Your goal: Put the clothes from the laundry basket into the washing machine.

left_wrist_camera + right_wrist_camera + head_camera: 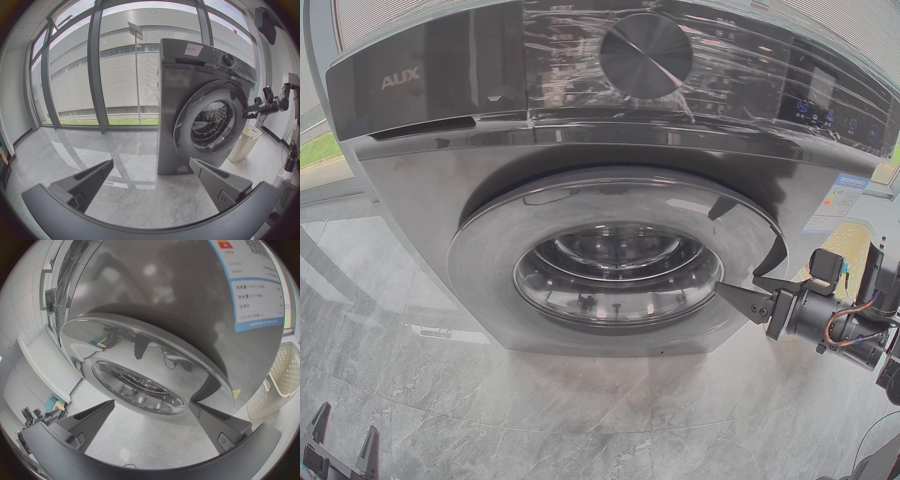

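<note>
Washing machine on grey tiled floor, round door closed; pale laundry basket just beside it, on the robot's right. Right gripper at door's right rim, jaws spread. Left gripper low, well apart from machine, jaws likewise spread.

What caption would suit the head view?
Open right gripper at the edge of the closed washing machine door, laundry basket beyond.
</note>
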